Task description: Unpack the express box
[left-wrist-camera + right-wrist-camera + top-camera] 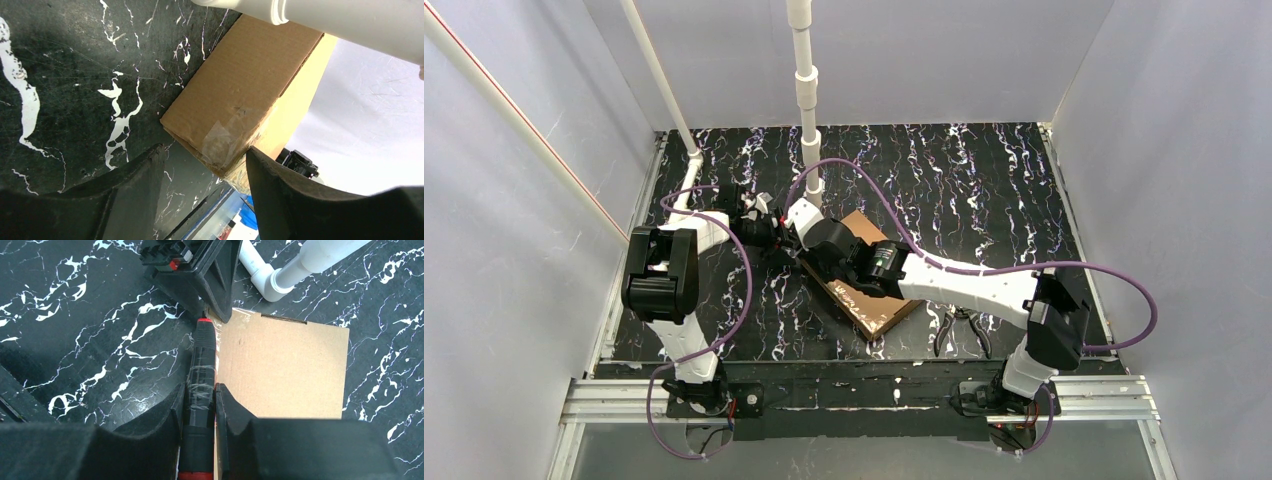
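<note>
Looking at this one, I'd say the job has barely started; the express box [285, 370] lies flat on the black marbled table [75, 340], about mid-table and skewed diagonally, with its lid down and nothing taken out. The clear tape [220, 142] wrapped over its corner looks uncut to me, though it's glossy and hard to read.

The right gripper [200, 390] is clenched around a black tool [202, 355] with red bands, lying right along the box's edge with its tip at the far corner; my guess is a cutter meant for that tape, but no blade shows. The left gripper [205, 149] has its jaws spread on either side of that same taped corner; I can't see either one actually pressing the cardboard.

So what's left: slit the tape, lift the flap, pull out the contents; basically everything.

Stuff I can't make out: what's inside the box; most of it from above, since the right arm covers it; the blue thing [250, 217] at the bottom of the left wrist view. The pliers [959, 330] sit near the right arm's base, apart from the box.
</note>
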